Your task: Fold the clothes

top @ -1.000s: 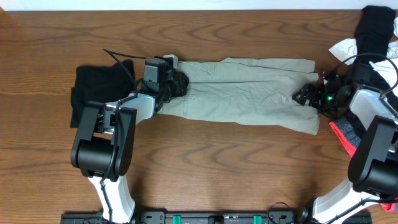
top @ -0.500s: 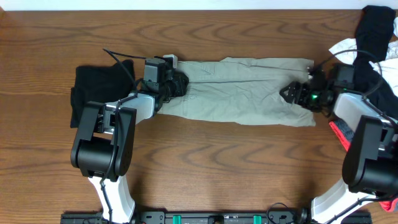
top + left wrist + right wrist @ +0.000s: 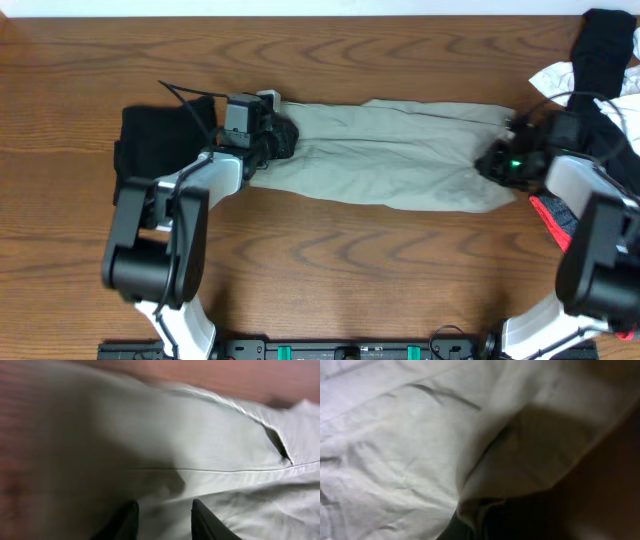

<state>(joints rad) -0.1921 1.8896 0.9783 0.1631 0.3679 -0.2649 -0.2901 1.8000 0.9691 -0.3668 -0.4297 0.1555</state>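
The clothes in hand are pale khaki-green shorts point(image 3: 390, 170), lying in a long band across the middle of the wooden table point(image 3: 350, 290). My left gripper point(image 3: 280, 140) sits on their left end. In the left wrist view its two dark fingers point(image 3: 125, 522) stand a little apart with a bunch of the shorts point(image 3: 200, 445) between them. My right gripper point(image 3: 492, 160) is at the right end, shut on a folded edge of the shorts point(image 3: 395, 445). In the right wrist view the cloth covers most of the right gripper point(image 3: 480, 527).
A black garment point(image 3: 150, 150) lies at the left under my left arm. At the far right is a pile with a black garment point(image 3: 605, 45), a white one point(image 3: 555, 78) and a coral-pink one point(image 3: 552, 222) beside my right arm.
My right gripper has gone from open to shut on the shorts' right end, reaching in to the left and drawing back right. The shorts now lie stretched. The left gripper shifted slightly left.
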